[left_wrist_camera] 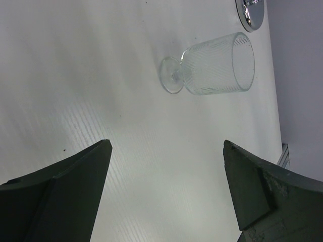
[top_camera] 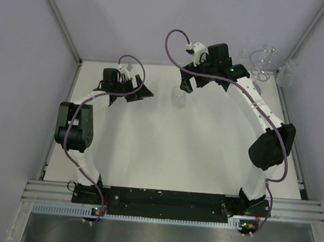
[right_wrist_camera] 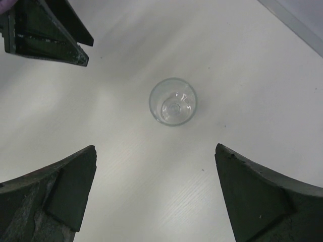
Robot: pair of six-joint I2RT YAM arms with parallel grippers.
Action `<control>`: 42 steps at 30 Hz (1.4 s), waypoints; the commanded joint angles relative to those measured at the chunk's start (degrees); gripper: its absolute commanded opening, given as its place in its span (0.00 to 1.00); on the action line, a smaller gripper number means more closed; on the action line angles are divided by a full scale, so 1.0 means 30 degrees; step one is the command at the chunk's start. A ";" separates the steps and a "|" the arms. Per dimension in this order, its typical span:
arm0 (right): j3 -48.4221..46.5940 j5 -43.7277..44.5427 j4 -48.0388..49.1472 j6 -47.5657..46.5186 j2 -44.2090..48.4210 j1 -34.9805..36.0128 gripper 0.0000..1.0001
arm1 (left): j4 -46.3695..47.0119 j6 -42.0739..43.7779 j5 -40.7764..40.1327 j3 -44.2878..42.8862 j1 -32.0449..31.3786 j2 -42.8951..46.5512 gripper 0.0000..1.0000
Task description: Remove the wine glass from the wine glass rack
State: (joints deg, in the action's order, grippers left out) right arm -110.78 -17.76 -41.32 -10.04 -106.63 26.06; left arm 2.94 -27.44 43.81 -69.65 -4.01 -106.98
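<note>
A clear ribbed wine glass point(top_camera: 179, 97) stands upright on the white table, between my two grippers and apart from both. The left wrist view shows it from the side point(left_wrist_camera: 212, 65); the right wrist view shows it from above point(right_wrist_camera: 173, 101). The silver wire wine glass rack point(top_camera: 262, 63) stands at the back right corner, and its shiny round base point(left_wrist_camera: 251, 12) shows in the left wrist view. A clear glass point(top_camera: 288, 73) hangs at the rack's right side. My left gripper point(top_camera: 143, 92) point(left_wrist_camera: 166, 143) is open and empty. My right gripper point(top_camera: 186, 85) point(right_wrist_camera: 155, 147) is open and empty, above the standing glass.
Grey enclosure walls close the table at the back and both sides. The left gripper's fingers point(right_wrist_camera: 45, 30) show at the top left of the right wrist view. Another clear glass shape point(top_camera: 244, 56) sits at the rack's left side.
</note>
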 commanded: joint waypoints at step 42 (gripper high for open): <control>1.1293 -0.1286 0.5043 0.0914 0.8063 -0.1891 0.99 | -0.2767 1.1844 -0.4907 -1.0673 0.2509 0.9557 0.92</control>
State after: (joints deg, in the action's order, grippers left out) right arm -73.34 -19.86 -28.93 -9.28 -82.30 21.47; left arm -8.32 5.82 28.99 -89.60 3.64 -79.35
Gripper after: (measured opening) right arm 0.985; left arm 0.975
